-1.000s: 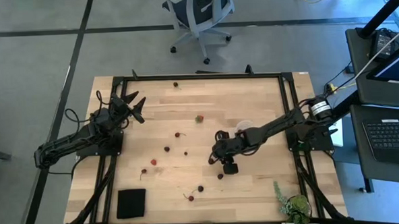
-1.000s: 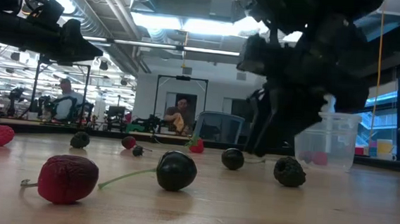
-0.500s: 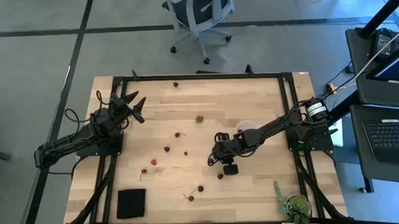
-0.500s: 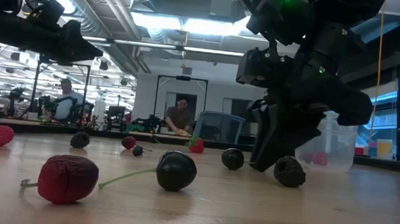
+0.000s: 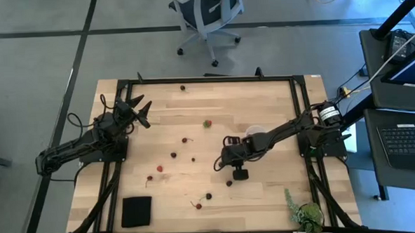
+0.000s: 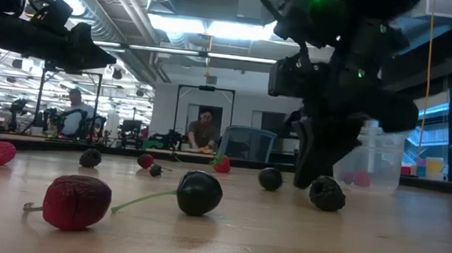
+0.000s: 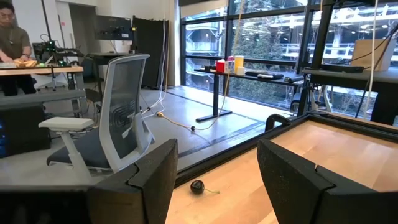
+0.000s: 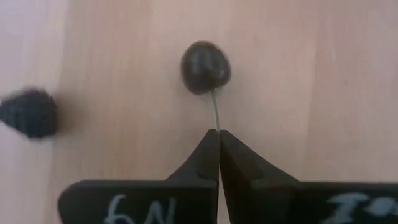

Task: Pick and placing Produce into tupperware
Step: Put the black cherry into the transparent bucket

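scattered fruits (image 5: 173, 154) mid-table, bare wood (image 5: 256, 100) beyond

A wooden table (image 5: 263, 100) carries scattered fruits (image 5: 173, 154). A tub (image 5: 254, 133) stands behind the right gripper (image 8: 218, 138); a black pad (image 5: 136, 211) lies well apart.

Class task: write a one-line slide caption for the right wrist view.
Right gripper shut on the thin stem of a dark cherry lying on the wooden table, a dark bumpy berry beside it.

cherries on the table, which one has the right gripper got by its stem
The dark cherry just ahead of the right gripper: its thin stem runs straight into the shut fingertips. The bumpy dark berry off to one side lies untouched.
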Available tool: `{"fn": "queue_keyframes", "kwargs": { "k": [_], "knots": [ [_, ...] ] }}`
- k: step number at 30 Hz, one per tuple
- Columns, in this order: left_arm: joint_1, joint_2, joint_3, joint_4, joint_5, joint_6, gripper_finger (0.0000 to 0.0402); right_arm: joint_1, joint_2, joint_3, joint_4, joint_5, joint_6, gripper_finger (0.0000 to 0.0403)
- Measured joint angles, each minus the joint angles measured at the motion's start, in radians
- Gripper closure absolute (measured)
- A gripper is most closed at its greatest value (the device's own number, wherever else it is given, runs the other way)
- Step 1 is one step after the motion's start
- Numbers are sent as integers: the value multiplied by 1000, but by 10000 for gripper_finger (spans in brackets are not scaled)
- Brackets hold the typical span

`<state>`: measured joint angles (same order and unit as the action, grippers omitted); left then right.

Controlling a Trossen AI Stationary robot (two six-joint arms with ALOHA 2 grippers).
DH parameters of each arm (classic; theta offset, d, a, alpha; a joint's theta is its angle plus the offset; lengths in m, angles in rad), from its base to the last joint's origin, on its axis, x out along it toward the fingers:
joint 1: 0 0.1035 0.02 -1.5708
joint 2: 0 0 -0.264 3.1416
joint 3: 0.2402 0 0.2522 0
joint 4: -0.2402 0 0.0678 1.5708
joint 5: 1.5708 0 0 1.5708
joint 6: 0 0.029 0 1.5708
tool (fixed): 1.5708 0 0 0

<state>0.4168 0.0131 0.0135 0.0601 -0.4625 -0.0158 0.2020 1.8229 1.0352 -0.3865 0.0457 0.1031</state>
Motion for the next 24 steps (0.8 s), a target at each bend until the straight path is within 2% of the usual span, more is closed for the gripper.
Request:
{"fn": "queue_keyframes", "kwargs": {
  "k": [8, 12, 16, 19, 24],
  "knots": [
    [0, 0, 0, 0, 0, 0, 188, -38, -111, 252, -589, 150, 12, 399],
    [0, 0, 0, 0, 0, 0, 188, -55, -180, 388, -838, 191, 75, 400],
    [0, 0, 0, 0, 0, 0, 188, -77, -238, 461, -1034, 256, 173, 401],
    [0, 0, 0, 0, 0, 1, 188, -103, -265, 453, -1104, 260, 234, 401],
    [0, 0, 0, 0, 0, 1, 188, -134, -280, 371, -1064, 207, 225, 401]
  ]
}}
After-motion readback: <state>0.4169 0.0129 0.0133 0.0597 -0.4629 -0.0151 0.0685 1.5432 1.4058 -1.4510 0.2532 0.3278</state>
